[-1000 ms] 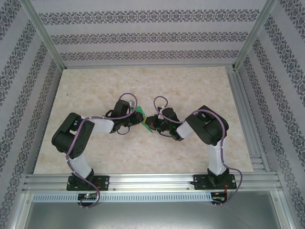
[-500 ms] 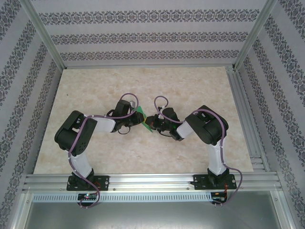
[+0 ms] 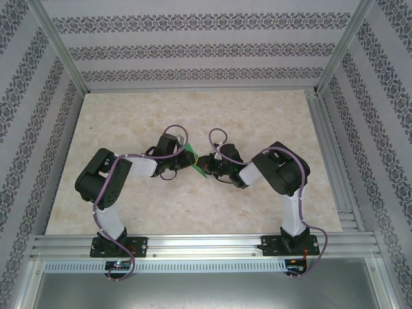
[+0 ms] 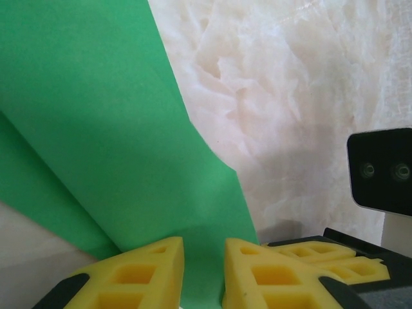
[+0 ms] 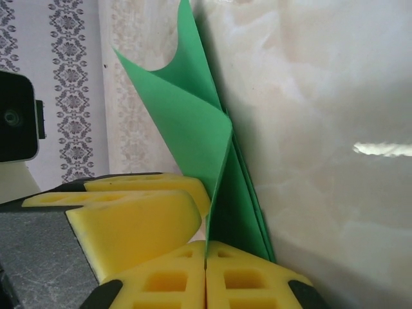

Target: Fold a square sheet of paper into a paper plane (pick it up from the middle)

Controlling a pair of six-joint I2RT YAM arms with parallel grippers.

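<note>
Green and thin, one sheet of paper (image 3: 194, 161) is found near the middle of the marble-patterned table (image 3: 257, 116), between the left gripper (image 3: 187, 159) and the right gripper (image 3: 206, 165), which are brought tip to tip in the top view. Two arms are counted, one at each side, and each is bent inward toward the sheet. The right gripper (image 5: 206, 278) is closed fully. Its two yellow fingers (image 5: 161, 283) are pressed together with no gap, and the lower edge of the sheet is pinched between them, seen edge-on. From this pinch the sheet rises in layers. At least two folded flaps can be counted, and the upper one is curled to the left. The left gripper (image 4: 204, 273) is opened only a little. A narrow gap is left between its two yellow fingers (image 4: 138, 277), and the flat green face of the sheet is seen through this gap. Whether the sheet is touched by these fingers cannot be told. In the left wrist view two green layers are counted, a large one in front and a darker strip under it at the left, with a crease line between them. The right gripper is seen just beside the sheet, at the lower right of that view. Three patterned walls (image 3: 206, 45) are placed around the table.
</note>
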